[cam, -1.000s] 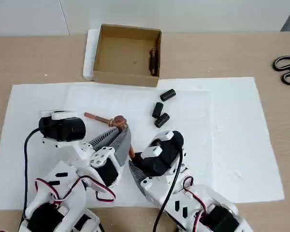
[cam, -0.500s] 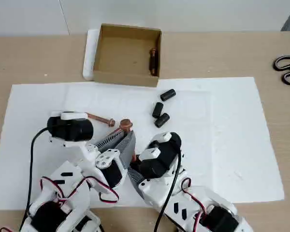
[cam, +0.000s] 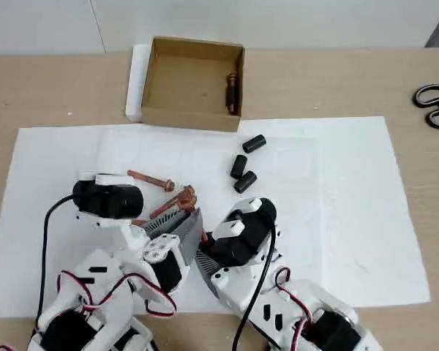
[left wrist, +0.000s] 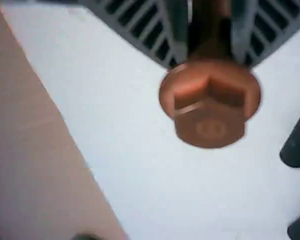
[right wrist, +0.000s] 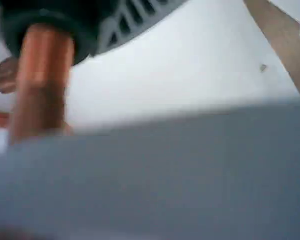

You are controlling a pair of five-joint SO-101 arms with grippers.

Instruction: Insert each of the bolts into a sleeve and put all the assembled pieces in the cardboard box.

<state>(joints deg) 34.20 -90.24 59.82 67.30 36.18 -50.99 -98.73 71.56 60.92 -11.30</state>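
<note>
Seeing my left hand [left wrist: 210, 31] pinching a bolt [left wrist: 210, 102] by the shank, with a loose bolt [cam: 151, 180] lying just beside its head and three sleeves [cam: 238, 166] near, toward the cardboard box [cam: 192, 117].

Both arms [cam: 238, 238] crowd the near middle of the bench [cam: 58, 88], almost touching. Just ahead of them the left end effector [cam: 181, 210] grips a bolt [cam: 174, 204], a loose bolt [cam: 151, 180] lying near it. Three sleeves [cam: 238, 166] sit between the arms and the open-topped box [cam: 190, 117], where one piece [cam: 233, 91] lies along a side wall. Bare sheet [cam: 336, 205] spreads wide on either side; scissors [cam: 435, 106] lie far off.
</note>
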